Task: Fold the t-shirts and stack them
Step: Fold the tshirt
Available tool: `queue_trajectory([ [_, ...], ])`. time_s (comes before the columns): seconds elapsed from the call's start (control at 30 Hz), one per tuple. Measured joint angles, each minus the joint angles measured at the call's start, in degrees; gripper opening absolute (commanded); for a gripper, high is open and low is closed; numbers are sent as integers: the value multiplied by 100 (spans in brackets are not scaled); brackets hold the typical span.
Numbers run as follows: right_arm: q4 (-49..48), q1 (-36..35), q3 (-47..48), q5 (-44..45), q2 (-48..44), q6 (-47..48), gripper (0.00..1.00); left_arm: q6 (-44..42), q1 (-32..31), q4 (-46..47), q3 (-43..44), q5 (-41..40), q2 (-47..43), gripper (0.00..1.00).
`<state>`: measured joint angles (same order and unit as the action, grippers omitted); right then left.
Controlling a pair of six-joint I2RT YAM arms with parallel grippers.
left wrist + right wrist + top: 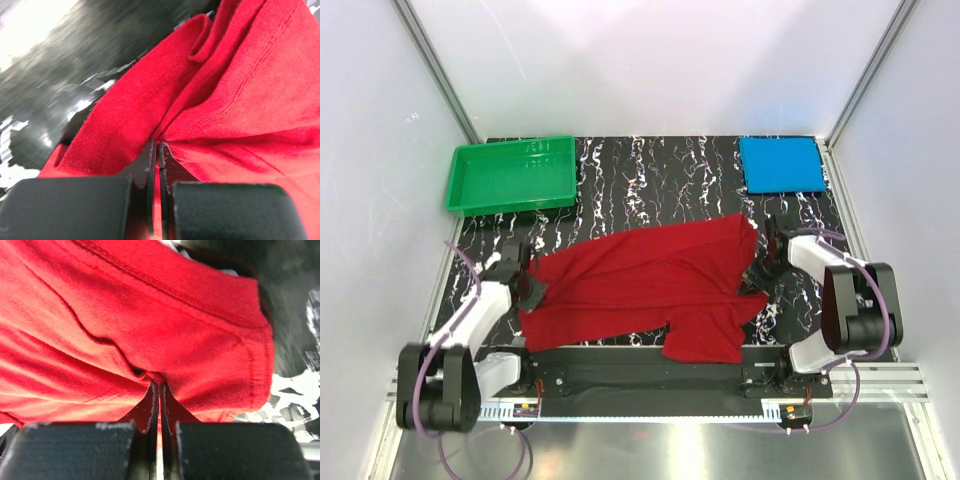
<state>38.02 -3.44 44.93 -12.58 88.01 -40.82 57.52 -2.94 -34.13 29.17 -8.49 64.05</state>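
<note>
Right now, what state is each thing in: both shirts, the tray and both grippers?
red t-shirt: unfolded, spread out, pinched at both ends.
blue t-shirt: folded flat, far right corner.
green tray: empty, upright.
left gripper: shut on red t-shirt.
right gripper: shut on red t-shirt.

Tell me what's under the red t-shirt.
The red t-shirt lies on the black marbled table, which shows beside it. Whether anything else lies beneath cannot be seen: the cloth covers it.

My left arm (470,316) and right arm (815,256) wear white shells between fat black drum-shaped joints, and thin purple cables (442,452) loop out from both. My jaws are thin flat black plates with scuffed pale edges, fronting blocky matte black finger mounts.
</note>
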Motion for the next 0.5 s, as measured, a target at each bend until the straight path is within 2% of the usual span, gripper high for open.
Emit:
queue_trajectory([
  [0.17,334,0,-348,2,-699,2,0,66,0,-911,-149,-48,-979,0],
  [0.27,494,0,-302,-2,-1034,28,0,55,0,-1294,39,-107,-1231,0],
  [0.4,658,0,146,-22,-1110,125,0,-280,0,-1506,688,-164,-1327,0],
  [0.5,706,0,741,-37,-1093,271,0,-673,0,-1322,1147,-138,-1311,0],
])
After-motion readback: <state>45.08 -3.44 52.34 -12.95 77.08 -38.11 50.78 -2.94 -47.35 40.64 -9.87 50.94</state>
